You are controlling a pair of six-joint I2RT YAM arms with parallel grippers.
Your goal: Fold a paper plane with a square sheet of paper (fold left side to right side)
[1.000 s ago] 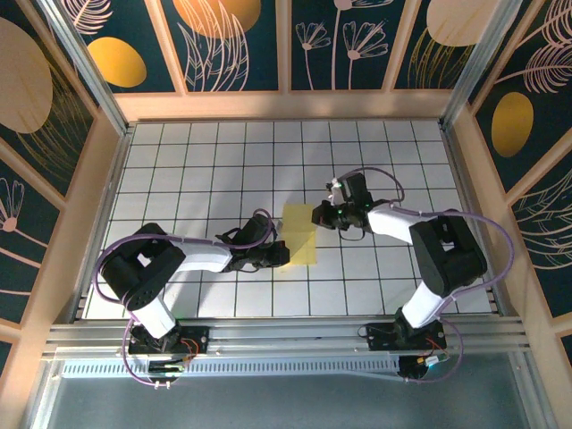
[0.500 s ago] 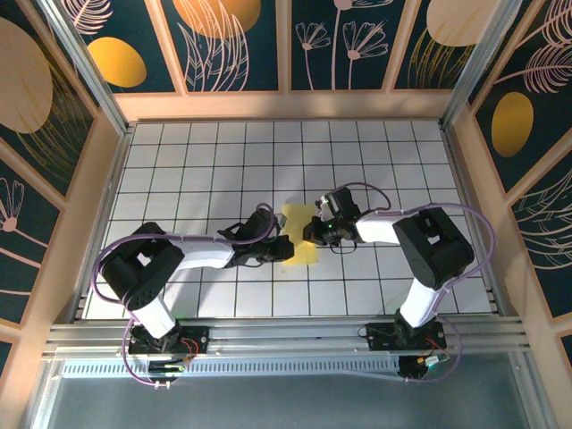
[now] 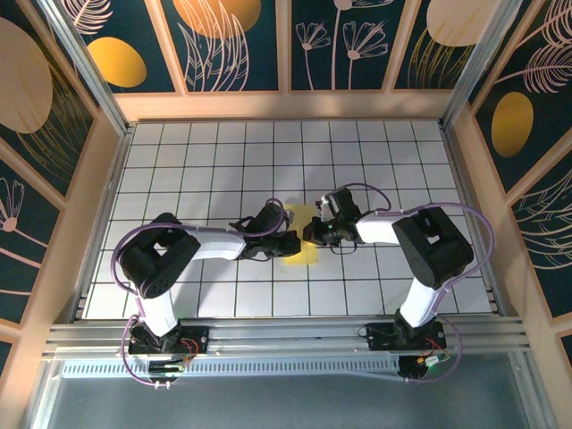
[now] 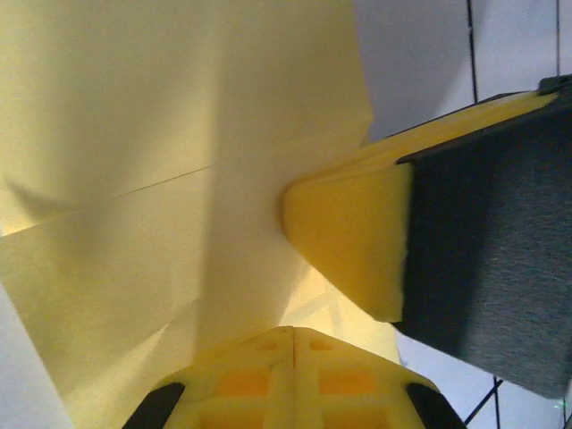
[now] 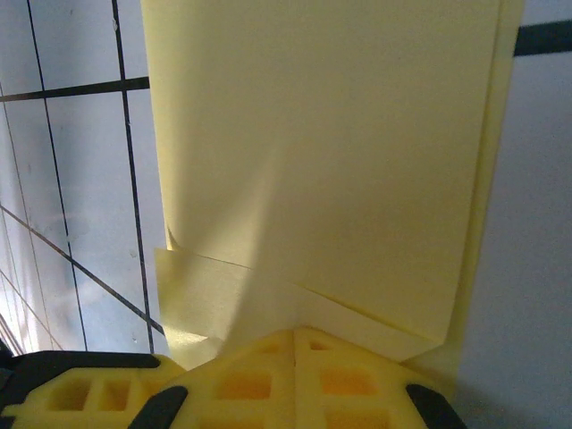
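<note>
Two arms stand on the aluminium rail at the near edge of the gridded table and reach inward toward each other. The left gripper has its jaws closed, with the tip set on the left side of the square sheet of paper. The right gripper also has its jaws closed, with the tip set on the sheet from the right, just beside the left gripper. In each wrist view the two yellow fingers meet along a closed seam directly over the paper. In the left wrist view one yellow pad of the right gripper touches the sheet just ahead. Whether either tip pinches a layer or only presses down cannot be determined from these angles. The sheet lies near the centre of the table as a tall, narrow rectangle. A crease line crosses it, and stacked layers show along its edges in the right wrist view. Beyond it the far grid tiles run to the painted wall panels.
</note>
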